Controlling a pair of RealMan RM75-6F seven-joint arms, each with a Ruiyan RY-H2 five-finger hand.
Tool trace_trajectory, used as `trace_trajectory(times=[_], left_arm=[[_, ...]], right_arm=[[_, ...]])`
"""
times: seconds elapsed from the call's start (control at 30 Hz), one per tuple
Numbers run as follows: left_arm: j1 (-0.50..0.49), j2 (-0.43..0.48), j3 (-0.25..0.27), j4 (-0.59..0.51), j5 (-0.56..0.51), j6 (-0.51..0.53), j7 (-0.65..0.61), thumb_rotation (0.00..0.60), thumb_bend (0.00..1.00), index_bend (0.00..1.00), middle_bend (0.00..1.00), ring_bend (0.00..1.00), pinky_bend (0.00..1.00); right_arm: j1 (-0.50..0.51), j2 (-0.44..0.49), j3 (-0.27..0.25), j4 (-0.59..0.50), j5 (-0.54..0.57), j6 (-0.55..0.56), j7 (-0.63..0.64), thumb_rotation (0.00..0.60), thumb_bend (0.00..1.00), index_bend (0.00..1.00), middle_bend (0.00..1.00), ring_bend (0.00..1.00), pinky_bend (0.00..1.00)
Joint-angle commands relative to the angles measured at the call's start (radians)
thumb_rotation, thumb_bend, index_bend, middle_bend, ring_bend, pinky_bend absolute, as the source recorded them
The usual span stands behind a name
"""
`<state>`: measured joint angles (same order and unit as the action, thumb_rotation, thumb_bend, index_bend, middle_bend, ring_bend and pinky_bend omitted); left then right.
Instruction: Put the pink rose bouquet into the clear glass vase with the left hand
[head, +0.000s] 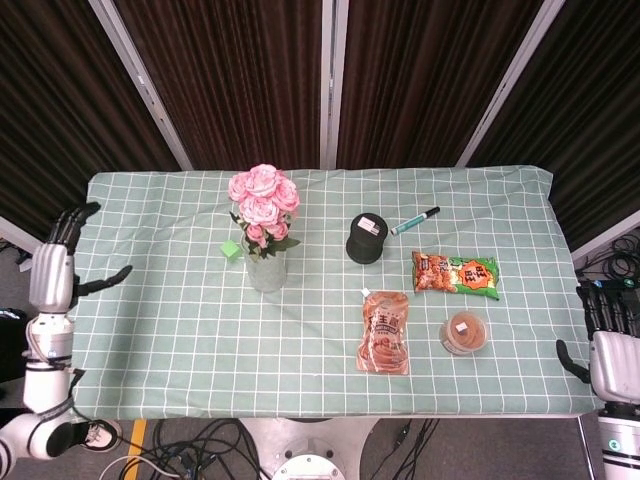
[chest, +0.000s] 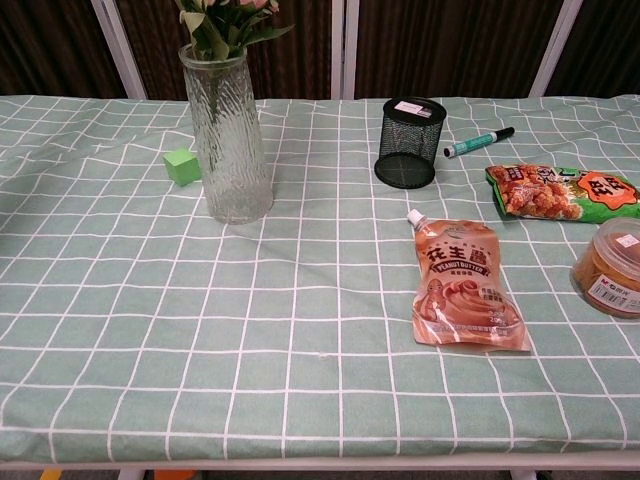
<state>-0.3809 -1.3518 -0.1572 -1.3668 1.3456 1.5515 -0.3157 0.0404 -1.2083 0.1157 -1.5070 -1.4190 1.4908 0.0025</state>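
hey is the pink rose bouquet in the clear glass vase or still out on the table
In. The pink rose bouquet stands with its stems down inside the upright clear glass vase, blooms above the rim; neither hand touches it.
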Motion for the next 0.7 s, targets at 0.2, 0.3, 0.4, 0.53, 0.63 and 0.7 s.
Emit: trace_trajectory(times=[0.2, 0.3, 0.4, 0.53, 0.63, 0.7], left_arm=[[0.137, 0.043, 0.178, -0.046, 0.115, 0.008, 0.324, 0.6, 0.0, 0.18, 0.16, 0.11, 0.27], [0.174, 0.029, 0.217, -0.057, 0.125, 0.006, 0.388, 0.6, 0.0, 0.18, 0.13, 0.09, 0.23], [0.209, 0.014, 0.234, -0.049, 0.123, 0.015, 0.434, 0.6, 0.0, 0.18, 0.1, 0.07, 0.21], [0.246, -0.013, 0.234, -0.014, 0.135, 0.05, 0.449, 0.6, 0.0, 0.17, 0.08, 0.06, 0.2], [0.257, -0.016, 0.229, -0.008, 0.143, 0.055, 0.435, 0.6, 0.0, 0.17, 0.08, 0.06, 0.2], [0.26, -0.016, 0.22, -0.008, 0.151, 0.059, 0.429, 0.6, 0.0, 0.17, 0.08, 0.06, 0.2]], right_arm=[[0.004, -0.023, -0.013, -0.001, -0.021, 0.004, -0.009, 0.6, 0.28, 0.0, 0.0, 0.0, 0.0], [0.005, -0.033, -0.024, 0.004, -0.034, 0.001, -0.009, 0.6, 0.28, 0.0, 0.0, 0.0, 0.0], [0.007, -0.041, -0.03, 0.014, -0.042, -0.001, -0.01, 0.6, 0.28, 0.0, 0.0, 0.0, 0.0], [0.006, -0.054, -0.032, 0.033, -0.044, 0.003, -0.012, 0.6, 0.28, 0.0, 0.0, 0.0, 0.0], [0.006, -0.06, -0.034, 0.04, -0.041, 0.002, -0.016, 0.6, 0.28, 0.0, 0.0, 0.0, 0.0], [0.005, -0.062, -0.033, 0.042, -0.042, 0.005, -0.02, 0.6, 0.28, 0.0, 0.0, 0.0, 0.0]])
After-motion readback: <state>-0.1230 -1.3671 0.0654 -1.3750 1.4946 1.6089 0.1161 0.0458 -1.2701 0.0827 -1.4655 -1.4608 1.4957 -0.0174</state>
